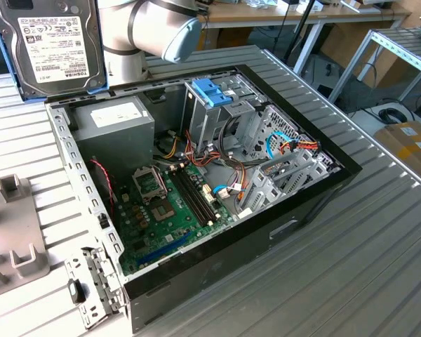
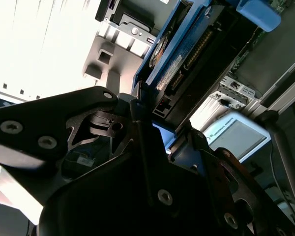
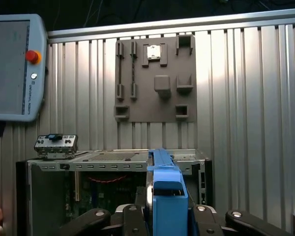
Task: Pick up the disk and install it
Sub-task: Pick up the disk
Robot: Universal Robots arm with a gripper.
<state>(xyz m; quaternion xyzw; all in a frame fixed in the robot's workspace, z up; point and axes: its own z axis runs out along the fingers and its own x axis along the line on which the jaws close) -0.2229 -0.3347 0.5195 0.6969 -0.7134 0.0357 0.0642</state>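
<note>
Light-blue plastic frames the dark-grey disk [image 1: 52,45], which hangs upright in the air past the corner of the case [image 1: 302,210] where the power supply [image 1: 116,123] sits. Its white label faces the exterior view, and it touches neither the case nor the desk [image 1: 379,267]. Just behind it stands the arm [image 1: 154,28]. In both wrist views the gripper [image 2: 155,110] [image 3: 167,219] is clamped on the disk's end, with black fingers [image 3: 130,216] on either side of the blue frame and the disk seen edge-on. The case lies on the slatted desk with its open side up, the board [image 1: 165,210] and cables [image 1: 224,168] bare. Inside, near the case's far wall, a deeper-blue latch [image 1: 212,91] tops a silver cage [image 1: 203,123]. A grey plate [image 1: 14,239] with moulded holders lies on the desk just outside the case's slotted edge. In the first wrist view a pendant [image 3: 12,64] shows off to one side of the case.
</note>
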